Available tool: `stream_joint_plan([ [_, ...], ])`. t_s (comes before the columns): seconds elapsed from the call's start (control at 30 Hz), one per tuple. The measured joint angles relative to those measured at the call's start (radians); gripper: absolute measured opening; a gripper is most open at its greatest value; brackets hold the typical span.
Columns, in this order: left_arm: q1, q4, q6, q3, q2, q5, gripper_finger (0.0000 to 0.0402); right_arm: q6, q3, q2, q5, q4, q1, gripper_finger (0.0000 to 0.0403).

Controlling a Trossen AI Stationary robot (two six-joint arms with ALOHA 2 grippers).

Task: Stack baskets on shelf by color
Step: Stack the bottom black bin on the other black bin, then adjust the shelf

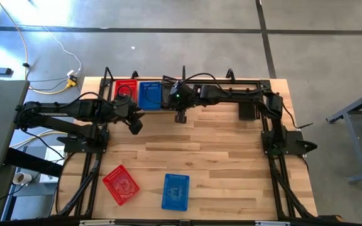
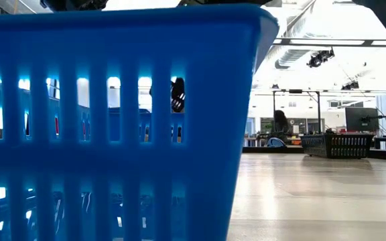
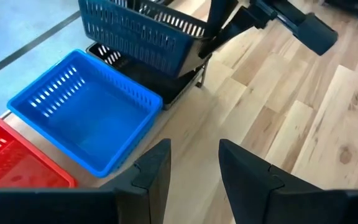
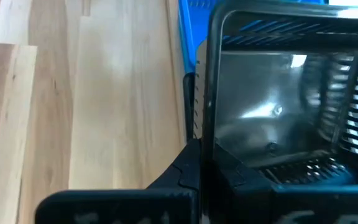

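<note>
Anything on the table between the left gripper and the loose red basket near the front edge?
No. In the high view, only bare wooden tabletop lies between the left gripper and the loose red basket. The loose blue basket sits off to the side.

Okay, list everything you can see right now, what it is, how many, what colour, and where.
Table: one, light wood, under both arms.
Shelf: one, wood with black frame, far table edge.
Red baskets: two seen, red; one at the shelf's left end, one on the near table.
Blue baskets: two seen, blue; one on the shelf beside the red, one on the near table.
Black baskets: three, black; one held, one under it on the shelf, one farther right.
Left tool: open, near the shelf's left end.
Right tool: holding a black basket over the shelf.
</note>
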Motion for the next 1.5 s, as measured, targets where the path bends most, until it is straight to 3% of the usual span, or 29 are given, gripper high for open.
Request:
stream_joint_plan([
  [0.13, -0.001, 0.0, 0.0, 0.0, 0.0, 0.007, 0.0126, 0.001, 0.001, 0.002, 0.044, 0.0, 0.002, 0.0],
  [0.83, -0.001, 0.0, 0.0, 0.0, 0.0, 0.027, 0.0126, -0.051, 0.001, 0.003, 0.065, -0.035, -0.007, 0.0002],
  [1.2, -0.001, 0.0, 0.0, 0.0, 0.0, 0.036, 0.0126, -0.051, 0.001, 0.002, 0.11, -0.034, -0.007, 0.0067],
  [1.5, -0.001, 0.0, 0.001, 0.0, 0.0, 0.036, 0.0126, -0.067, 0.0, 0.006, 0.142, 0.017, 0.0, 0.0074],
])
